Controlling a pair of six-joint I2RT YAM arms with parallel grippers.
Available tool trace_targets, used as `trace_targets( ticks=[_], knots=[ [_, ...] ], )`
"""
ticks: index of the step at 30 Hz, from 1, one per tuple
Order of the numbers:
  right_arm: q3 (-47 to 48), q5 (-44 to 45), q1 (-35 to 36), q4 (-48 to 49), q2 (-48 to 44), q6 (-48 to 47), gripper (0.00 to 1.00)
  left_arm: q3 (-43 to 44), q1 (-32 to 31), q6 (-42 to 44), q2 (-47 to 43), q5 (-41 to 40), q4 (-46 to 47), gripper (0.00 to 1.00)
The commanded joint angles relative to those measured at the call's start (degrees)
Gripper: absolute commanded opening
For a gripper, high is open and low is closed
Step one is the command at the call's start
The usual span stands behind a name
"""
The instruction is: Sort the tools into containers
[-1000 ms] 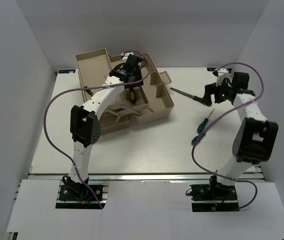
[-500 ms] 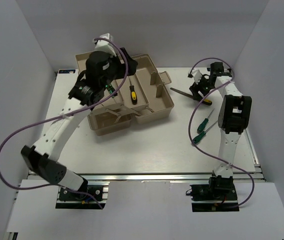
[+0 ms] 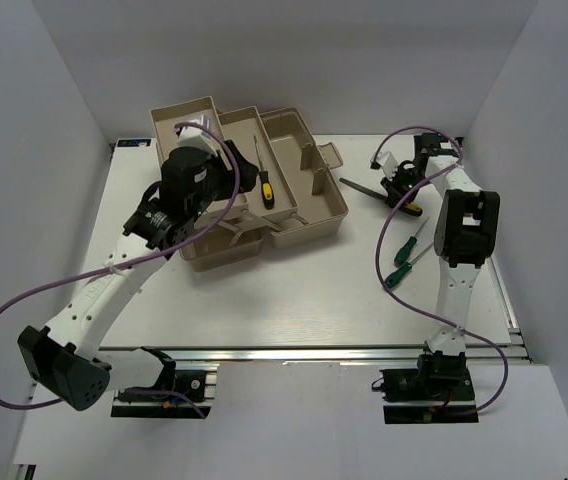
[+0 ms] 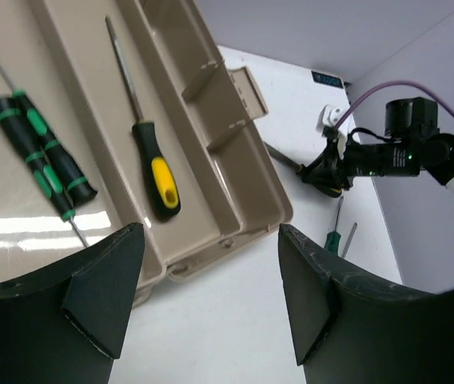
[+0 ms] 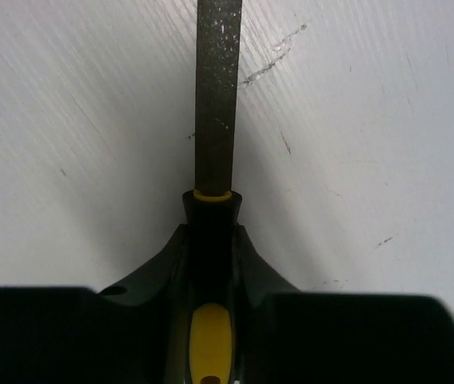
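Since half a second ago, my left arm has drawn back from the toolbox (image 3: 336, 218) toward the near-left side. The yellow-and-black screwdriver (image 4: 157, 172) now lies alone in the middle tray, its tip pointing to the far wall. My left gripper (image 4: 209, 240) is spread wide with nothing between the fingers, and it hangs above the near edge of the box. I judge this is because its delivery is finished. In the next compartment to the left, two green-and-black screwdrivers (image 4: 43, 156) lie side by side, so like tools are kept together.

My right gripper (image 5: 211, 256) has come down. It is now low on the table (image 3: 294, 290) at the right of the toolbox. There it is closed around the black and yellow handle of the file (image 5: 217, 96), and the rough blade points straight out from the fingers. The hold at the handle looks sensible, since the blade is thin and flat against the surface.

Two more green screwdrivers (image 3: 407, 243) wait on the table, nearer to my base. The file should go to a tray long enough for it.
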Motion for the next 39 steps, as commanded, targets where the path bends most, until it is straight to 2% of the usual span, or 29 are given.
trace_targets(
  ticks=[1,2,6,7,9,10,12,13,14,17,20,21,22,23,24,25,27,30,33,36,37,38,39],
  knots=[
    [-1.3,1.9,-1.4,-5.4,0.9,-1.0,0.13,-3.4,0.1,-2.9,-4.9,0.5,1.7,0.77],
    [-1.3,1.3,-1.5,-5.6,0.8,-0.7,0.00,-4.3,0.1,-4.1,-5.5,0.6,2.1,0.77],
    [-0.3,-4.6,-3.0,-1.2,-2.7,8.8,0.00,-7.6,0.1,-5.8,-7.4,1.1,3.6,0.76],
    [1.8,-9.0,-3.5,-0.4,-4.3,17.0,0.00,-8.2,0.1,-6.0,-7.8,1.5,3.8,0.76],
    [3.4,-11.7,-4.7,3.5,-6.5,27.1,0.00,-8.8,0.1,-6.1,-8.1,2.4,4.6,0.77],
    [2.7,-14.7,-4.8,4.5,-9.5,33.0,0.00,-9.6,0.1,-6.0,-8.3,2.9,4.9,0.77],
    [0.0,-17.2,-4.4,7.5,-13.3,38.5,0.00,-10.3,0.1,-6.0,-8.6,3.6,5.9,0.78],
    [-4.0,-18.9,-4.2,12.5,-17.3,44.7,0.00,-10.7,0.1,-5.6,-8.8,4.3,6.2,0.78],
    [-5.6,-19.4,-3.8,14.4,-19.0,46.7,0.00,-11.4,0.1,-5.5,-9.0,4.6,6.5,0.78],
    [-11.9,-19.6,-1.0,23.1,-25.9,54.7,0.00,-11.7,0.1,-5.2,-9.0,4.9,6.5,0.79],
    [-14.6,-19.7,7.0,28.5,-30.8,63.4,0.00,-11.9,0.1,-5.0,-9.3,4.4,6.5,0.79],
    [-14.5,-19.0,9.1,29.1,-31.4,65.8,0.00,-11.9,0.1,-5.0,-9.6,4.3,6.6,0.79],
    [-14.3,-14.7,11.6,29.6,-32.0,68.4,0.00,-12.0,0.1,-4.9,-9.8,4.1,6.7,0.80],
    [-13.7,-11.0,16.7,30.8,-32.3,71.6,0.00,-12.1,0.1,-4.9,-10.0,4.0,6.7,0.80],
    [-13.7,-6.2,19.1,31.5,-32.4,79.3,0.00,-12.2,0.1,-4.9,-10.1,3.8,6.7,0.80],
    [-13.2,0.7,21.6,32.0,-31.9,82.3,0.00,-12.2,0.1,-4.9,-10.1,3.7,6.7,0.80],
    [-9.0,4.6,27.0,31.6,-28.8,89.2,0.00,-12.4,0.1,-5.0,-10.7,3.7,6.3,0.80],
    [-6.4,10.6,31.8,34.8,-25.5,94.7,0.00,-13.4,0.1,-5.5,-12.0,3.4,6.4,0.80],
    [-3.5,14.3,34.8,36.7,-21.2,94.6,0.00,-14.4,0.1,-5.9,-13.9,2.7,6.0,0.80],
    [-0.3,11.6,36.0,38.6,-17.6,92.6,0.29,-15.3,0.1,-6.6,-15.6,2.5,5.7,0.80],
    [0.6,11.3,36.2,39.1,-16.8,91.0,0.49,-15.9,0.1,-6.9,-16.1,2.6,5.8,0.80],
    [1.2,10.7,36.4,39.2,-16.2,89.7,0.60,-16.1,0.1,-7.1,-16.3,2.7,5.9,0.80],
    [1.6,8.9,36.4,39.6,-15.6,87.8,0.67,-16.3,0.1,-7.2,-16.3,2.9,5.8,0.80]
  ],
)
